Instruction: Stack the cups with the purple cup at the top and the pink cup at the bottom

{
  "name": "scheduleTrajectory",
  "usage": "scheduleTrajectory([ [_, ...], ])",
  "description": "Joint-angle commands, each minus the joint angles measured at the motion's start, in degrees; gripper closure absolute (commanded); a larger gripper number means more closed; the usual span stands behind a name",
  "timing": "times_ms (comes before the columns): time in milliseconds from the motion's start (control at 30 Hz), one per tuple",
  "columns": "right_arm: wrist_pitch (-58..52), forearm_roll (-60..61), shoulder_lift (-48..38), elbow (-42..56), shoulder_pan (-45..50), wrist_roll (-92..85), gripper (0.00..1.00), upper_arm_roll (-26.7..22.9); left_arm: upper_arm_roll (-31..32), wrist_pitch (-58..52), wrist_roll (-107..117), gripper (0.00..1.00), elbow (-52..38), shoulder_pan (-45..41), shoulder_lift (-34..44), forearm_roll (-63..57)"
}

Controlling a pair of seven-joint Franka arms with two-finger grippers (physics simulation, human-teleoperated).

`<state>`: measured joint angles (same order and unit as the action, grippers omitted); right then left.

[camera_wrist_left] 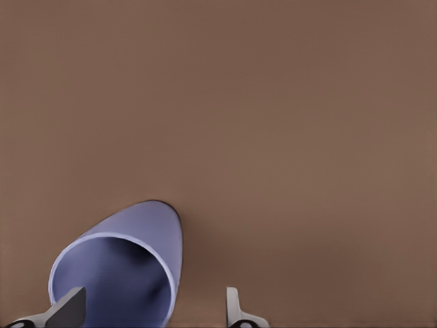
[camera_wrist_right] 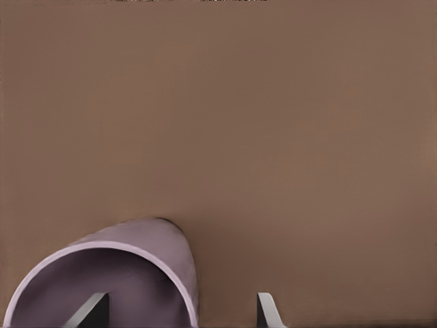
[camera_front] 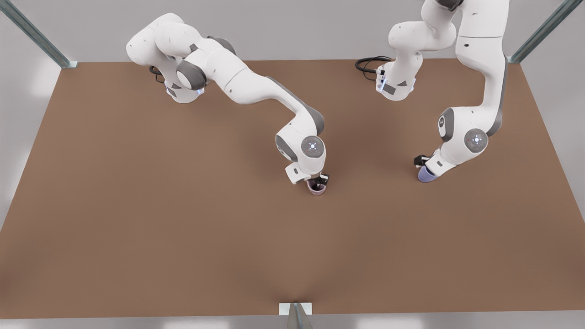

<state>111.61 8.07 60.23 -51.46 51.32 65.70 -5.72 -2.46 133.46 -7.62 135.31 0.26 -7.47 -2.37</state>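
Observation:
The pink cup (camera_front: 316, 188) stands on the brown table near the middle, and its mauve wall and dark inside show in the right wrist view (camera_wrist_right: 147, 240). My right gripper (camera_front: 318, 181) (camera_wrist_right: 181, 311) is down over it and open, one finger inside the rim and one outside. The purple cup (camera_front: 426, 175) (camera_wrist_left: 151, 225) stands toward the front view's right. My left gripper (camera_front: 423, 165) (camera_wrist_left: 151, 311) is lowered onto it, open, with its fingers on either side of the cup's wall. The two cups stand well apart.
The brown table (camera_front: 137, 205) stretches wide around both cups. Both arm bases stand at the far edge, with a black cable (camera_front: 368, 64) beside one. A small metal bracket (camera_front: 296, 310) sits at the near edge's middle.

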Motion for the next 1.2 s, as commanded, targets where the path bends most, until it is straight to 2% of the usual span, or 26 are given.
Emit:
scheduleTrajectory([
  [0,-0.78,0.45,-0.29,0.04,0.01,11.64,0.15,-0.17,0.00,-0.21,0.33,0.00,0.30,0.00,0.08,-0.09],
  [67,-2.45,0.45,-1.87,0.04,0.01,11.55,0.15,-0.43,0.09,0.05,0.33,0.00,0.30,0.00,-0.35,-0.09],
  [133,-7.02,0.98,-7.05,-0.31,-0.52,11.38,0.14,-0.70,0.00,0.31,0.33,0.00,0.30,0.00,-0.71,-0.09],
  [233,-8.25,7.13,-19.09,-10.06,-0.52,4.71,0.12,-6.58,0.09,0.58,0.33,0.21,0.22,0.00,-1.59,-0.09],
  [267,-11.07,7.13,-24.44,-14.36,-0.61,-3.20,0.09,-9.66,0.00,0.66,0.33,0.28,0.22,0.00,-1.94,-0.09],
  [300,-10.54,6.61,-34.28,-22.71,-2.62,-9.00,0.00,-11.86,0.09,0.75,0.33,0.37,0.22,0.00,-2.29,-0.09],
  [333,-11.33,6.17,-39.13,-25.00,-8.16,-16.47,0.00,-11.25,0.00,0.84,0.33,0.39,0.22,0.00,-2.64,-0.09],
  [367,-14.67,6.08,-42.99,-25.18,-13.96,-24.99,0.00,-10.81,0.00,1.10,0.33,0.44,0.22,0.00,-2.82,-0.09],
  [433,-24.77,4.77,-51.08,-27.55,-26.26,-46.09,0.00,-10.63,0.00,2.07,0.33,0.45,0.22,0.00,-3.43,-0.09],
  [467,-28.91,-4.54,-54.42,-27.90,-32.32,-52.25,0.00,-5.72,0.00,2.77,0.33,0.45,0.13,0.00,-4.13,-0.09],
  [500,-29.53,-6.40,-56.45,-31.50,-41.19,-59.98,0.00,1.22,0.00,2.86,0.33,0.49,0.13,0.00,-4.31,-0.09],
  [533,-31.89,-6.40,-56.45,-32.04,-47.80,-61.66,0.00,7.21,0.00,2.95,0.33,0.57,0.13,0.00,-4.49,-0.09],
  [567,-31.81,-6.49,-56.19,-31.60,-48.86,-63.59,0.00,7.30,0.00,2.86,0.41,0.63,0.13,0.00,-4.49,-0.09],
  [633,-26.80,-9.21,-54.52,-31.86,-51.50,-68.60,0.00,6.95,0.00,2.77,0.41,0.69,0.04,0.00,-4.49,-0.09],
  [733,-29.34,-9.83,-53.90,-31.69,-53.26,-68.96,0.00,6.86,0.00,2.77,0.41,0.79,-0.22,0.00,-4.22,-0.09],
  [833,-29.53,-10.18,-51.97,-24.65,-55.19,-68.96,0.00,6.77,0.09,2.86,0.33,0.79,-1.01,-0.08,-3.08,-0.27],
  [933,-29.35,-9.83,-51.70,-24.57,-55.54,-69.31,0.00,6.86,0.88,2.95,0.41,0.79,-2.16,-1.93,-0.09,-0.80],
  [1100,-29.35,-9.92,-51.88,-23.34,-56.51,-69.22,0.00,6.24,0.96,1.81,7.09,0.79,-9.18,-12.56,2.02,-0.89],
  [1167,-29.35,-9.83,-51.88,-23.16,-56.42,-69.31,0.00,6.24,0.96,-5.83,13.50,0.79,-16.12,-19.06,1.23,-1.24],
])
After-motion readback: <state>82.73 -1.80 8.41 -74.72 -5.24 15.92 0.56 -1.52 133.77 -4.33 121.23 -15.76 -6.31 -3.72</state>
